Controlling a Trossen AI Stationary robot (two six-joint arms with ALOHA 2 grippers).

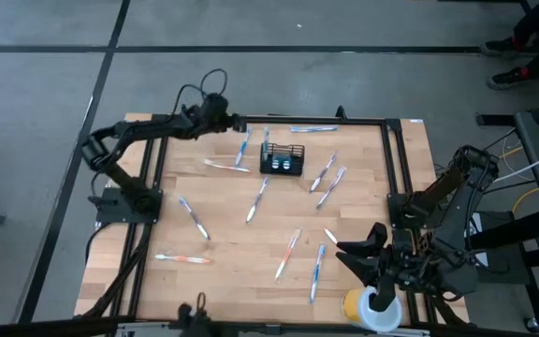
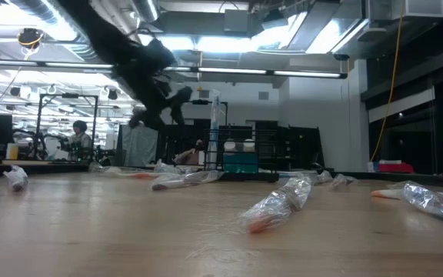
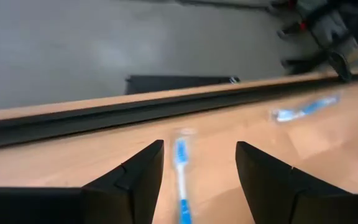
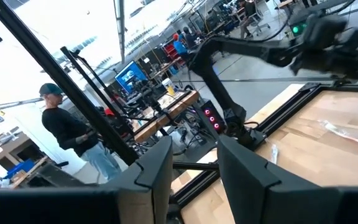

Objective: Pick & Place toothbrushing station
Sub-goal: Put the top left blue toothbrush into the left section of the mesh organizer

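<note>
Toothbrushes lie scattered over the wooden table (image 1: 232, 243), and we take the black mesh holder (image 1: 282, 159) as our landmark: it stands toward the far edge, with something blue already inside. Our left gripper (image 1: 237, 124) hangs just beyond the holder's left side, near the table's far rail (image 3: 104, 115). Its fingers (image 3: 132, 180) stand apart with nothing between them, and the left wrist view looks at a slant toward a blue-and-white toothbrush (image 3: 181, 177) lying in the gap. We judge the step in hand to be picking this brush. To do it well, we should keep the brush centred between the fingers, come down squarely, close across the handle's narrow width, then lift before swinging toward the holder.

Our right gripper (image 1: 374, 245) waits well away from the holder, at the near right corner, beside the yellow cup (image 1: 368, 307). Its fingers (image 4: 154, 165) stand parted and hold nothing.
</note>
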